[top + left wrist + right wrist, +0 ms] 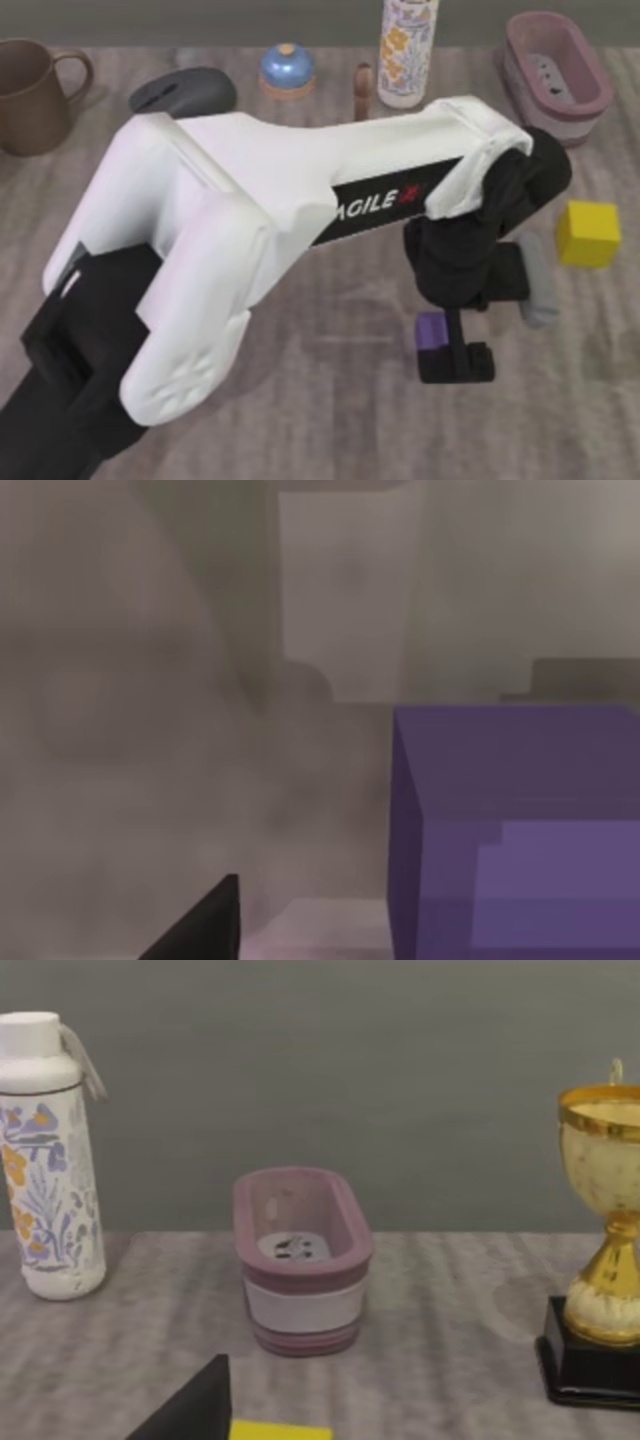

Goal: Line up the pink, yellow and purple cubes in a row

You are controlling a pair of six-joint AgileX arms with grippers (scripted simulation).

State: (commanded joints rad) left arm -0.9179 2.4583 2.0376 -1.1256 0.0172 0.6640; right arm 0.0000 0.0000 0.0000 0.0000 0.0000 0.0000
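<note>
My left arm reaches across the table from the lower left. Its gripper (452, 350) points down near the middle right, open, right beside the purple cube (431, 329). In the left wrist view the purple cube (510, 830) fills the near side, with a gap between it and the one black finger (205, 930) that shows. The yellow cube (588, 233) rests at the right edge, apart from the left gripper. In the right wrist view only the yellow cube's top (280, 1430) shows, next to a black finger (195, 1410). The right arm is outside the top view. The pink cube is hidden.
Along the back stand a brown mug (30, 95), a grey mouse (183, 93), a blue bell (287, 68), a small brown piece (363, 90), a floral bottle (407, 50) and a pink oval container (555, 65). A gold trophy (605, 1250) stands at the far right.
</note>
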